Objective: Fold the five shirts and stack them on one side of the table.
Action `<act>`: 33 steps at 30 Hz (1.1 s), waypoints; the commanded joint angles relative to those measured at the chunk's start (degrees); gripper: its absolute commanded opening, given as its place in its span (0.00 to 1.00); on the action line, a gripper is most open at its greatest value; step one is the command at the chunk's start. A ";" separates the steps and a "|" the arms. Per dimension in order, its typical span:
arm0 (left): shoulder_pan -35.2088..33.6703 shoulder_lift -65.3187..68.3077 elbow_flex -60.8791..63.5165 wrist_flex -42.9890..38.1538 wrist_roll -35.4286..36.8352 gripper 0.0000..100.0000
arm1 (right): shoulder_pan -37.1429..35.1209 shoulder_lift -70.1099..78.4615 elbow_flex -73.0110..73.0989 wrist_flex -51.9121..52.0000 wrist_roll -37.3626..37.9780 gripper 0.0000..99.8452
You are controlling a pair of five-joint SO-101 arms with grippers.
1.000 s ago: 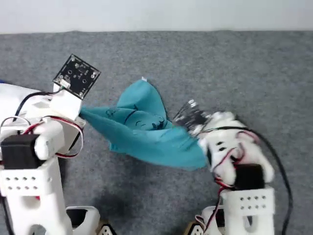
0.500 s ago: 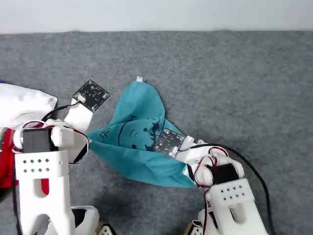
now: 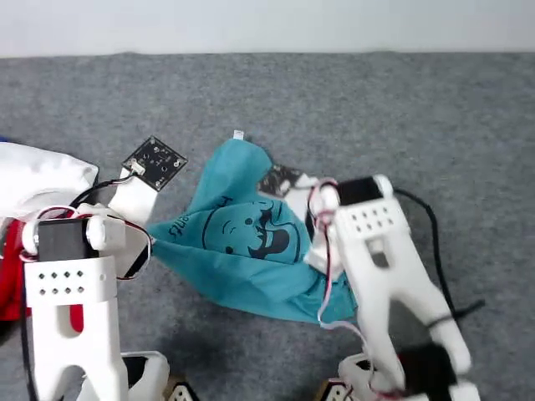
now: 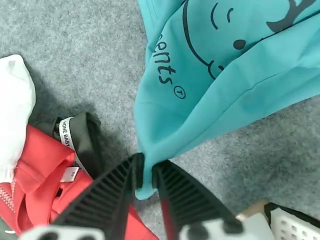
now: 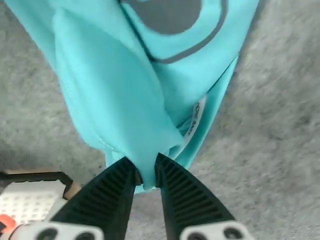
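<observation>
Overhead, two white robot arms sit side by side at a grey felt-covered table (image 3: 435, 117), w/ a teal shirt (image 3: 238, 251) held between them near the table's middle. The shirt is crumpled, print side up: a dark cartoon face & some lettering show on the front. A shadow lies under its near edge, so it looks partly lifted. A small white tag (image 3: 239, 134) sticks out at its far tip.

L gripper (image 4: 146, 162): black ribbed fingers are closed narrow on a bunched edge of the teal shirt, w/ the cloth pinched between them & fanning out beyond the tips. In the high view the L arm (image 3: 71, 284) stands at the shirt's left edge.

R gripper (image 5: 142, 162): also closed narrow on the shirt, clamping a folded wad of teal cloth. A white side label (image 5: 194, 120) hangs along a seam just beside the grip. In the high view the R arm (image 3: 372, 242) leans over the shirt's right part & covers some of it.

Other clothes lie at the table's left edge by the L arm: a white garment (image 3: 38, 180), a red garment (image 4: 35, 190) & a dark olive garment (image 4: 92, 140) resting against the red one. The olive one is near the teal shirt, w/ grey felt showing between them.
</observation>
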 commanded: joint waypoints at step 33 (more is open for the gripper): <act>-0.62 -0.88 -0.22 0.53 1.41 0.00 | -4.79 16.31 -26.29 14.55 -1.41 0.24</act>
